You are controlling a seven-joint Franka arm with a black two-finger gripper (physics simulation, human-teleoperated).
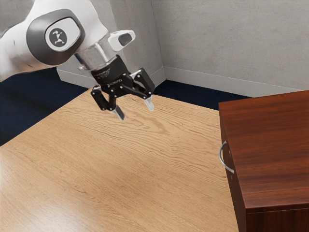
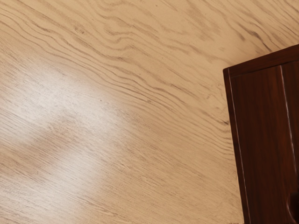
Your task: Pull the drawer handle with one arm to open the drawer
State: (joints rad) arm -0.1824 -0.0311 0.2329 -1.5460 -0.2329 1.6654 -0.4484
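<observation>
The black pincer [image 1: 134, 109], fingers spread, hangs above grained wood table [image 1: 96, 164], apart from the curved metal handle [image 1: 223, 157].

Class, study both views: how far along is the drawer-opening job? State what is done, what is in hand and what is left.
Done: nothing; the drawer shows no gap. In hand: the open, empty pincer hangs over the table, well apart from the handle. Left: reach the handle, grip it, pull.
</observation>
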